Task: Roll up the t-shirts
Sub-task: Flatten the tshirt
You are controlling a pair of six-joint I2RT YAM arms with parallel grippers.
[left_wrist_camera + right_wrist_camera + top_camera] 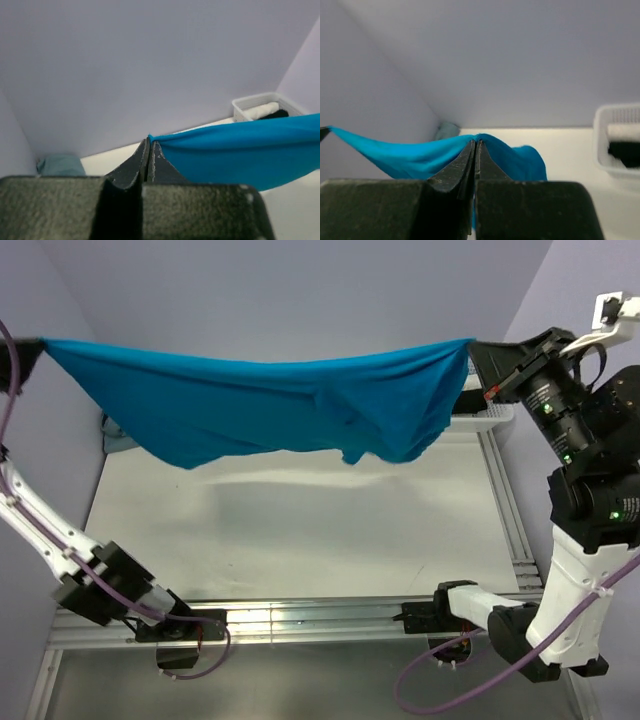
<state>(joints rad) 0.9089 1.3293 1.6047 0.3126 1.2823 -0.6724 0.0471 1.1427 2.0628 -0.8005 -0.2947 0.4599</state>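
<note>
white table [300, 540] | 1 blue t-shirt [270, 405] | 2 clamping it: left gripper [149, 142], right gripper [476, 143]

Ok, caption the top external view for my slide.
Left gripper and right gripper, shut on opposite ends, hold the blue t-shirt stretched above the table.

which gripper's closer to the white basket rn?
Right. The right gripper pinches one end of the shirt close by the basket. The left gripper pinches the other end, far across the table.

White basket [243, 104] on pale table [300, 530]
</note>
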